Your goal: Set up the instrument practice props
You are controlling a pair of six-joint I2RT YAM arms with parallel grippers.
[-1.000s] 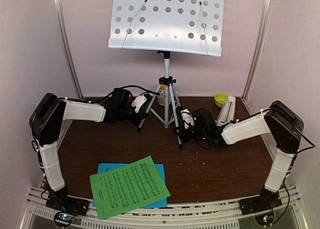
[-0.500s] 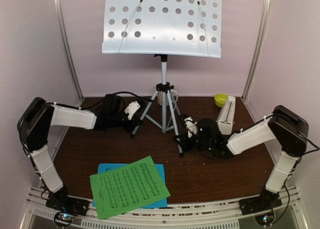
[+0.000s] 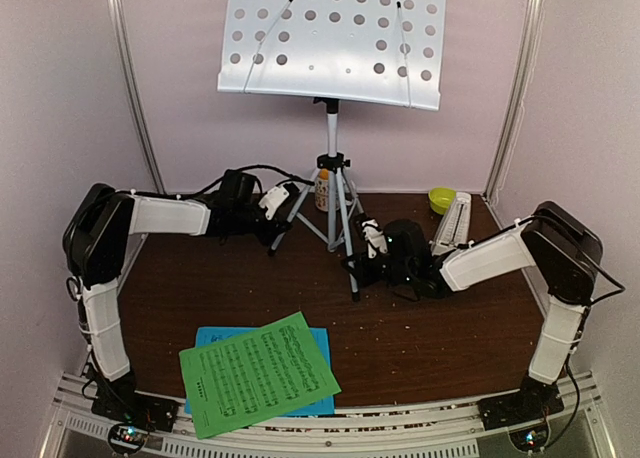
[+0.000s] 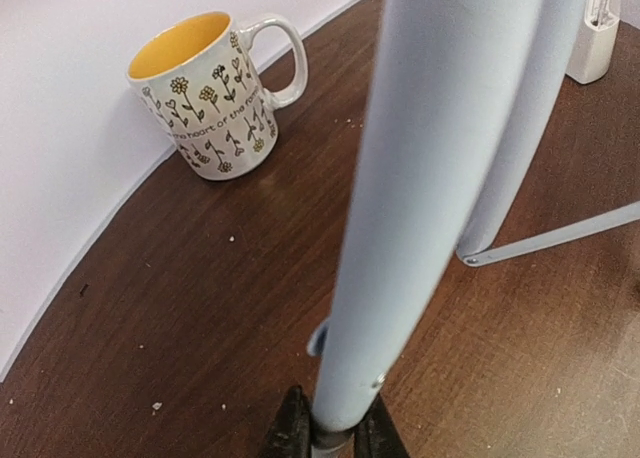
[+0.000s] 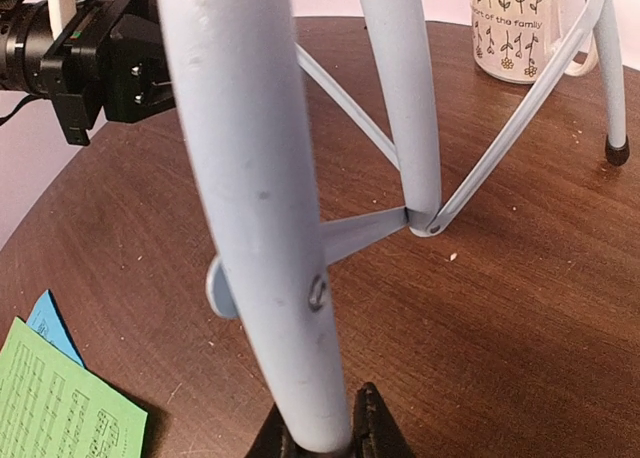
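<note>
Tripod leg (image 4: 430, 178) in left gripper (image 4: 333, 434)

Bright even light, soft shadows, curved edges, near tripod leg (image 4: 430, 178) blurred

Top view: the music stand (image 3: 335, 38) is cut off by the upper edge, the blue sheet (image 3: 207, 335) lies mostly hidden under the green sheet (image 3: 258, 373), and the mug (image 3: 321, 190) shows only partly behind the tripod legs (image 3: 342, 213). Right wrist view: the mug's rim is cut off by the upper edge.
</note>
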